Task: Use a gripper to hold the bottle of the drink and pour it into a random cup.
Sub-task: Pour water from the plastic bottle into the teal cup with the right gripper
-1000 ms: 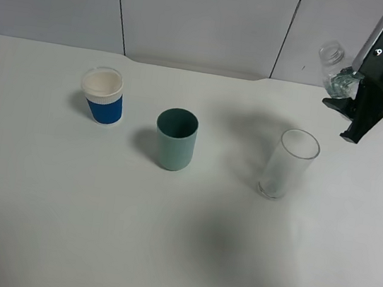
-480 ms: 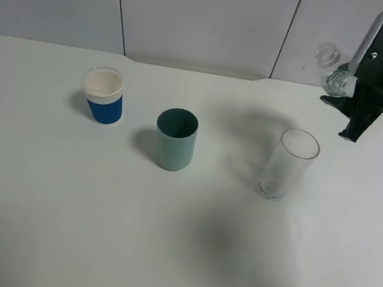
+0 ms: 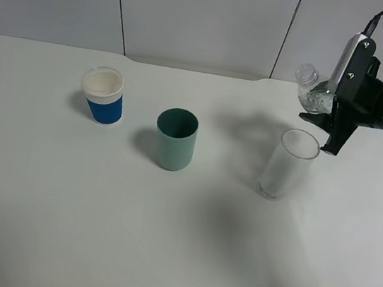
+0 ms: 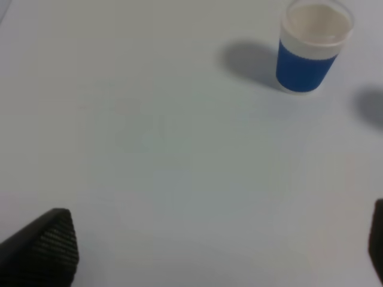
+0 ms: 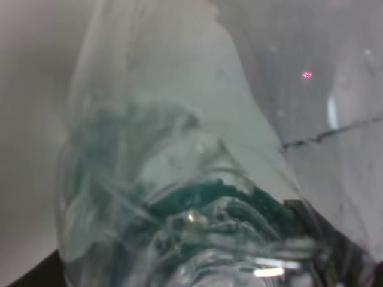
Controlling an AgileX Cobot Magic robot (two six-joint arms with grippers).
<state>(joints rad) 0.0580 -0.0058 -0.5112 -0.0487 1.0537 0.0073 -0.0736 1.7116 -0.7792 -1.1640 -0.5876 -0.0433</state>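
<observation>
The cup [image 3: 175, 139] stands upright on the counter [image 3: 94, 230], dark inside. Right of the cup stands a clear glass [image 3: 288, 164]. Left of the cup and farther back is a blue-sleeved white cup [image 3: 102, 95]. Farther right of the cup, raised in the air, the right gripper [image 3: 323, 105] is clamped on the bottle [image 3: 310, 92], which tilts its neck toward the cup's side. The left gripper [image 4: 209, 251] hangs with its jaws apart.
</observation>
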